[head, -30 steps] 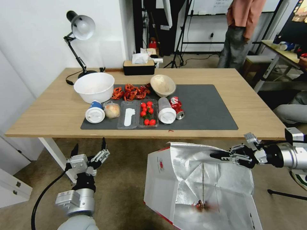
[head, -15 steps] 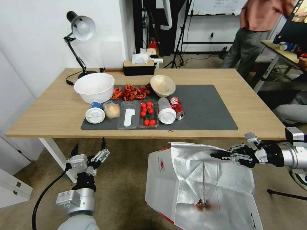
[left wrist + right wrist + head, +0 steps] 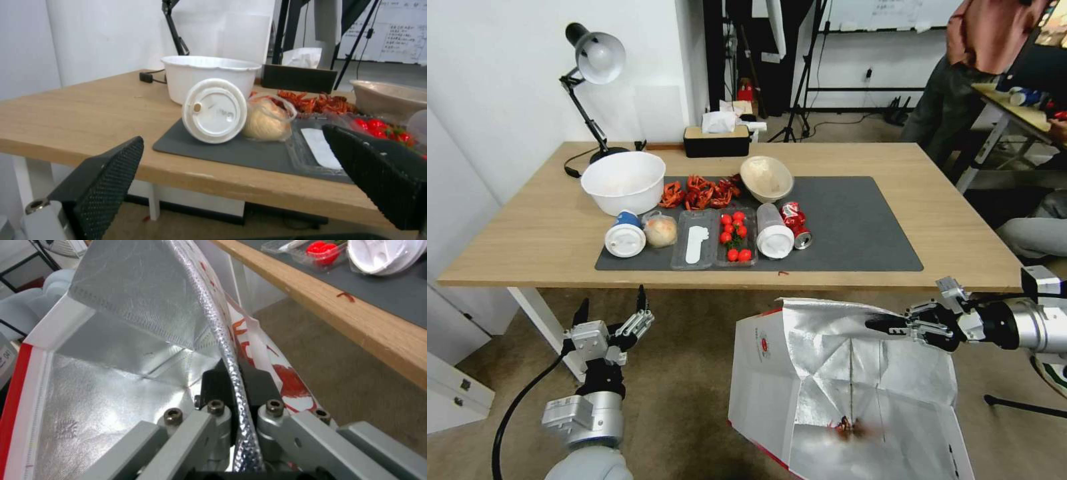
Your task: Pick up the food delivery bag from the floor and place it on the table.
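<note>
Two claws are in view below the bench [image 3: 547,233] front edge. Right claw [image 3: 887,325] is clamped on the bag [image 3: 767,387] at its upper rim; the right wrist view shows the foil-lined wall pinched between the closed black fingers [image 3: 258,383]. Left claw [image 3: 614,310] hangs apart from the bag, beside the bench's white leg [image 3: 537,313], fingers spread and holding nothing; the left wrist view shows both pads [image 3: 106,180] wide apart.

Bag position: in front of the bench, below its front edge, mouth open with silver lining exposed. Whether its base touches the floor [image 3: 687,373] cannot be told. A dark red scrap [image 3: 847,427] lies inside on the foil.

Bench surface: a grey mat [image 3: 854,227] covers the middle. Its left half is occupied, working toward the bag: lidded cup [image 3: 625,235] on its side, wrapped bun [image 3: 660,231], clear trays with tomatoes [image 3: 735,235], a second cup [image 3: 774,233] on its side, crushed can [image 3: 795,220]. Behind these stand a white bowl [image 3: 624,180], crayfish shells [image 3: 700,192] and a tilted beige bowl [image 3: 767,177]. A lamp [image 3: 594,80] and tissue box [image 3: 717,139] sit at the far edge. The mat's right half, directly beyond the bag, is bare.
</note>
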Controlling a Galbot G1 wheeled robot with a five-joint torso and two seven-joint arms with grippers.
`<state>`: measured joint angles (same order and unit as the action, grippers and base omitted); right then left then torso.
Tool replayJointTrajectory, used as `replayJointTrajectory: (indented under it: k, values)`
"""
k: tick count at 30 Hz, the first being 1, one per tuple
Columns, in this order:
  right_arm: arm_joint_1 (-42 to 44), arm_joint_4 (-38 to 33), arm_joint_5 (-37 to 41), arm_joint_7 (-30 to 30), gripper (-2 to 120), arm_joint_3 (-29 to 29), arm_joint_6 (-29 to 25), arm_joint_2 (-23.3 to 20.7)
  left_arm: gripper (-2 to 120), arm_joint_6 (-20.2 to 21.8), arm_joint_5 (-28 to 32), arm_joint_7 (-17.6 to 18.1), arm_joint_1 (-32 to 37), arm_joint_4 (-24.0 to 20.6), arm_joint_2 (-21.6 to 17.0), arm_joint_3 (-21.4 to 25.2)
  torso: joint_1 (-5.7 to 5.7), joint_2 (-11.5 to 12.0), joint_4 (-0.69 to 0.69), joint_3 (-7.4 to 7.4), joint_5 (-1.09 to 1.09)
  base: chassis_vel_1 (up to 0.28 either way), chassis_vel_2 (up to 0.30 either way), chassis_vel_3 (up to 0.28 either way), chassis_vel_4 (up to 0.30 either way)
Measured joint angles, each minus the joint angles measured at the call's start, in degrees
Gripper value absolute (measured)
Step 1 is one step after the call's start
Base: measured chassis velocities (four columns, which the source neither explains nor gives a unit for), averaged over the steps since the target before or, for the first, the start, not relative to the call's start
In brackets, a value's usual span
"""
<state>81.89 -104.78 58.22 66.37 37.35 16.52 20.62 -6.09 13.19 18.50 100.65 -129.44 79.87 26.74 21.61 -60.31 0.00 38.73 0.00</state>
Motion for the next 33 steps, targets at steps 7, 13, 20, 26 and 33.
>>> replayJointTrajectory:
  k: [7, 13, 20, 26, 33]
  values:
    - [-0.1, -0.9, 0.5, 0.3, 0, 0.7, 0.1, -0.9, 100, -0.2, 0.0, 0.1, 0.4, -0.7, 0.0, 0.5, -0.04, 0.1, 0.0, -0.05, 0.0, 0.0, 0.0, 0.0, 0.0]
    - [-0.3, -1.3, 1.2, 0.9, 0, 1.1, 0.2, -1.9, 100, -0.5, 0.0, 0.2, 0.8, -1.2, 0.4, 0.7, -0.05, 0.1, 0.0, -0.07, 0.0, 0.0, 0.0, 0.0, 0.0]
    - [-0.8, -1.1, 2.5, 2.4, 0, 1.6, 0.4, -3.9, 100, -0.9, -0.4, 0.3, 1.4, -1.7, 0.9, 1.2, -0.07, 0.1, 0.0, -0.09, 0.0, 0.0, 0.0, 0.0, 0.0]
    - [-1.7, 0.6, 5.8, 5.8, 0, 2.6, 1.3, -6.4, 100, -1.4, -0.7, 0.6, 1.9, -2.1, 1.2, 1.6, -0.08, 0.2, 0.0, -0.1, 0.0, 0.0, 0.0, 0.0, 0.0]
    - [-3.0, 1.3, 11.7, 5.2, 0, 3.5, 2.4, -8.0, 100, -1.5, -0.8, 0.9, 1.9, -2.1, 1.2, 1.7, -0.09, 0.2, 0.0, -0.11, 0.0, 0.0, 0.0, 0.0, 0.0]
